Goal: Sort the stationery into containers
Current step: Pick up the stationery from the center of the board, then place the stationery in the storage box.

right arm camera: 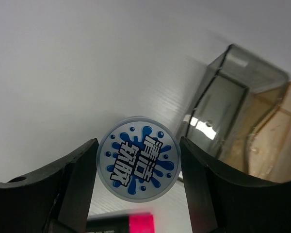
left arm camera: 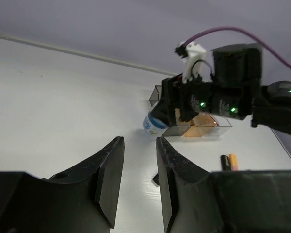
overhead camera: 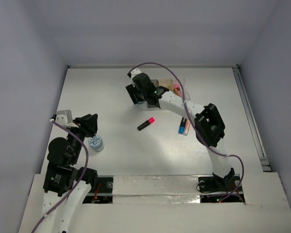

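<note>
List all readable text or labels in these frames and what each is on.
disc between the fingers of the right gripper: blocky white-on-blue stylised lettering, tilted; I cannot read it reliably.
second disc in the top view: print too small to read.
pink highlighter, blue highlighter: no text legible.
Nothing else shows text.

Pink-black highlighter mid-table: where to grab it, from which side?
Best bet: grip the pink-black highlighter across its barrel near mid-length, coming straight down. It lies flat on the table, clear of other items, long axis diagonal with the pink end far-right, so close across the narrow width, not end to end.
</note>
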